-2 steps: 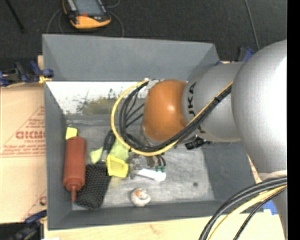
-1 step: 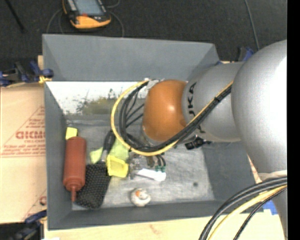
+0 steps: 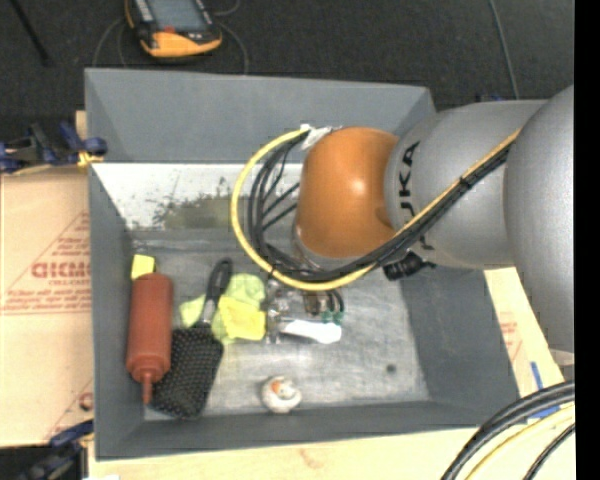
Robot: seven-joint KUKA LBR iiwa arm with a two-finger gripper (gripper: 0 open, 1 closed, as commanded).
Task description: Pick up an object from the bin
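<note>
I see the grey metal bin (image 3: pixel 260 108) from above. Its floor is bare along the right wall and along most of the near edge, where 1 small round white-and-brown ball (image 3: pixel 279 393) sits by itself. The left side is crowded. A red squeeze bottle (image 3: pixel 148 326) lies lengthwise just beside the left wall, nozzle toward the near edge. A small yellow block (image 3: pixel 143 265) sits at its far end, and a black mesh pad (image 3: pixel 187 370) touches its near end. A black handle (image 3: pixel 219 280) rests over a crumpled yellow-green cloth (image 3: pixel 238 310) near the middle.

The arm (image 3: pixel 480 198) reaches in from the right, with its orange wrist cover (image 3: pixel 345 203) and looped cables (image 3: pixel 263 213) above the bin's centre. The end effector (image 3: pixel 302 313) hangs below them, pointing down, just right of the cloth and over a white piece (image 3: pixel 318 332) on the floor. I cannot tell whether it is spread apart or closed together, or whether it touches the white piece.
</note>
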